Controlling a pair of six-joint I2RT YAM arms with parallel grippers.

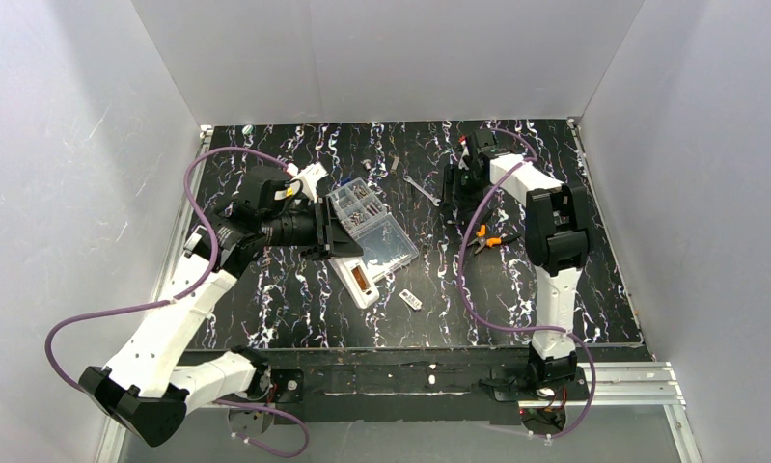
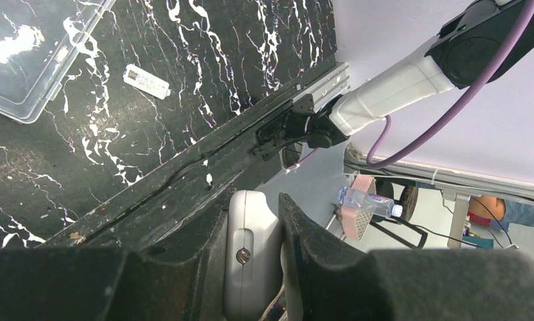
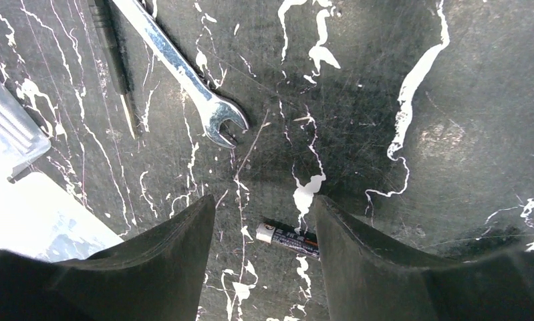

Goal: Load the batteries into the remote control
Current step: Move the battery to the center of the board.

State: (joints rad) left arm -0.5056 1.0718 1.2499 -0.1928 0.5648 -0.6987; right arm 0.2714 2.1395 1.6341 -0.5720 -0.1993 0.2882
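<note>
Over a battery (image 3: 287,239), right end effector (image 3: 264,206) stands open.

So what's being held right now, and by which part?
The left pincer is shut on the remote control, at its far end. The right pincer is open and holds nothing; a battery lies loose between its fingers.

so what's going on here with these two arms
The job is loading batteries into a slim white plastic remote control. The left end effector is shut on one end of it, beside the clear plastic compartment box. The right end effector is open, hovering over a small black cylindrical battery on the black marbled table. No battery is picked up yet.
</note>
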